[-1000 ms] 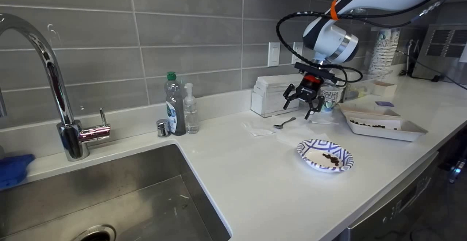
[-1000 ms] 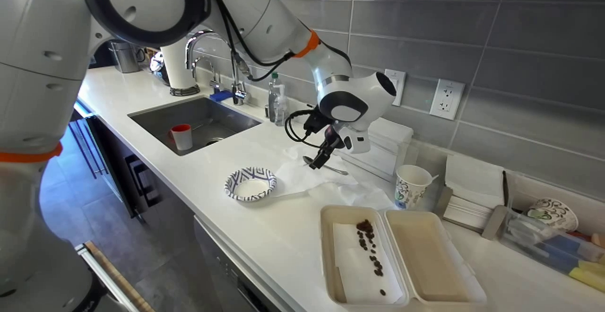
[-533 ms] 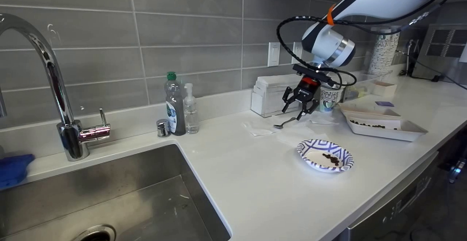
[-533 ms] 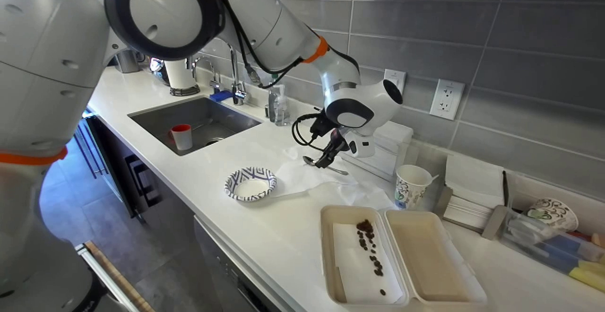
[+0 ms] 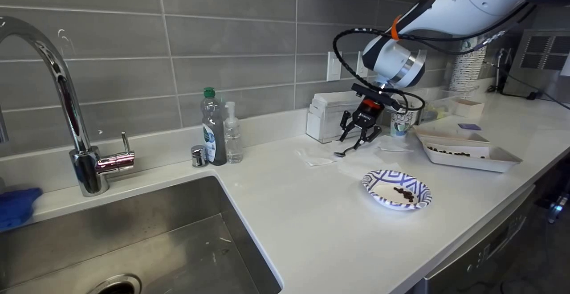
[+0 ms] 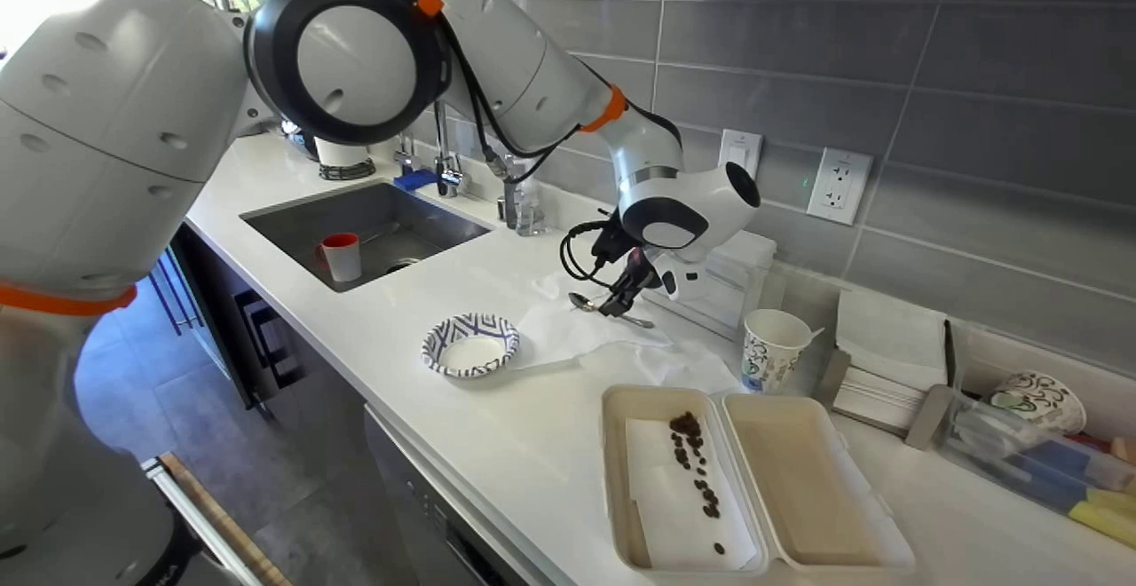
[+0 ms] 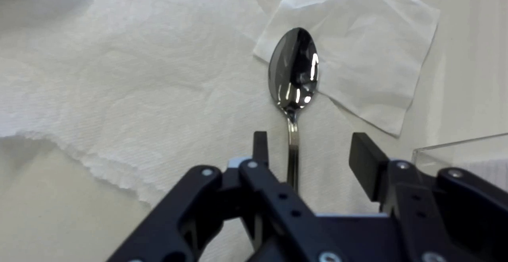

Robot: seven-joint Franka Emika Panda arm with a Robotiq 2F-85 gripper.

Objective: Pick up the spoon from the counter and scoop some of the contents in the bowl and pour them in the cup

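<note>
A small grey metal spoon [image 7: 293, 71] lies on white paper towel in the wrist view; it also shows in both exterior views [image 5: 340, 154] [image 6: 583, 302]. My gripper [image 7: 311, 153] is open, fingers pointing down over the spoon. The handle runs between the fingers [image 7: 260, 147], nearer the left one, and its end is hidden by the gripper. In an exterior view the gripper [image 5: 349, 144] is low over the handle. The blue-patterned bowl [image 5: 383, 189] holds dark beans [image 5: 404, 194]. The patterned paper cup [image 6: 770, 355] stands upright near the wall with something thin sticking out.
The white box [image 6: 741, 257] stands close behind the gripper, against the wall. An open takeout container [image 6: 612, 479] with scattered beans lies on the counter. A sink [image 5: 222, 227] with a faucet [image 5: 73, 102] and two soap bottles [image 5: 214, 129] are off to one side.
My gripper has lowered and shifted slightly toward the spoon, and its fingers now overlap the handle in an exterior view. The spoon, bowl and cup have not moved.
</note>
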